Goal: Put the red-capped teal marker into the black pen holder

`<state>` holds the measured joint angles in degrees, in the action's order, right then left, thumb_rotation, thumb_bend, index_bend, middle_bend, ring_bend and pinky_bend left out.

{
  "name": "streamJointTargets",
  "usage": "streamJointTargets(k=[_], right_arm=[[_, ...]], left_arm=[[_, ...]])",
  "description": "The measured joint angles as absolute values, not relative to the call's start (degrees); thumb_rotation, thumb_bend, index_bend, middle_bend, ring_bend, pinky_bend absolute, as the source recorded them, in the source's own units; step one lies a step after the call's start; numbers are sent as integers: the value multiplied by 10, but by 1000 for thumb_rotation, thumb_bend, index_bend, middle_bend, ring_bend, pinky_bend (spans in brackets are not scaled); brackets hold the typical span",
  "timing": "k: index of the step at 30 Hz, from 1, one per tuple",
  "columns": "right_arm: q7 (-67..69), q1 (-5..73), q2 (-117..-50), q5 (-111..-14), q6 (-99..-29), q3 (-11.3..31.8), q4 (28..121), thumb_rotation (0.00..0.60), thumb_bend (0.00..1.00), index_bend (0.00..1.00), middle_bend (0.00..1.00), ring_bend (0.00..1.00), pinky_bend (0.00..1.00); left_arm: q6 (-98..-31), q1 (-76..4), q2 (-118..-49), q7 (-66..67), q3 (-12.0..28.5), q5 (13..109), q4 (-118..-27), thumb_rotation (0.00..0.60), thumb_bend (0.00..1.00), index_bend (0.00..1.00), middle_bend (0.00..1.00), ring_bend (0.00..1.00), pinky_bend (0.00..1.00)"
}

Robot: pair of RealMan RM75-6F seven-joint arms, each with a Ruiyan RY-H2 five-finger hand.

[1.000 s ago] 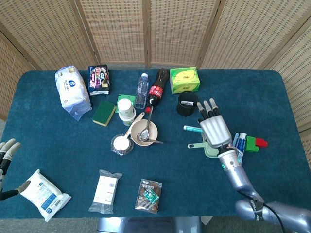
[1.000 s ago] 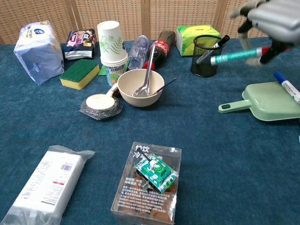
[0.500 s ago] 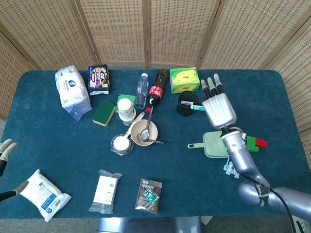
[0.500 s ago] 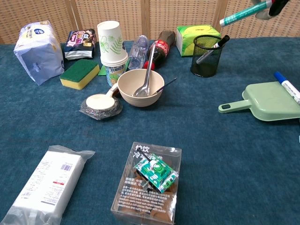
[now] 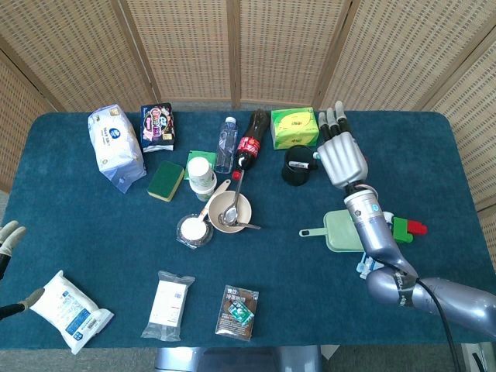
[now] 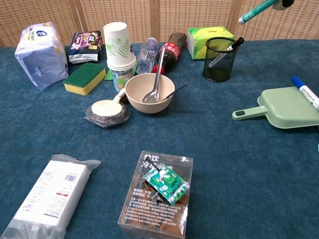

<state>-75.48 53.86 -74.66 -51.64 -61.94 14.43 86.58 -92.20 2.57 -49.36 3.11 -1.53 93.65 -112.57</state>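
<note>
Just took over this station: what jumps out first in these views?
The silver right hand is raised beside the black mesh pen holder, holding the teal marker tilted above it. A cream bowl with a metal spoon sits mid-table, and a pale green dustpan lies right.

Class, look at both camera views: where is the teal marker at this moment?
In the chest view the teal marker is at the top right, held tilted in the air by the right hand, above and to the right of the black pen holder, near the green tissue box.
</note>
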Motion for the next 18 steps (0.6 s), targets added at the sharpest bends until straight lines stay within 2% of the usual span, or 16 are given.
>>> streamJointTargets(k=[7, 18], right_arm=[[-819, 576, -782, -497, -609, 117, 826, 600, 363, 605, 46, 0, 111], [-868, 614, -833, -468, -613, 99, 797, 600, 364, 604, 46, 0, 137]], left_arm=[[-920, 25, -491, 23, -15, 933, -1126, 600, 180, 0, 0, 0, 0], [-919, 24, -482, 1, -14, 928, -1123, 600, 179, 0, 0, 0, 0]])
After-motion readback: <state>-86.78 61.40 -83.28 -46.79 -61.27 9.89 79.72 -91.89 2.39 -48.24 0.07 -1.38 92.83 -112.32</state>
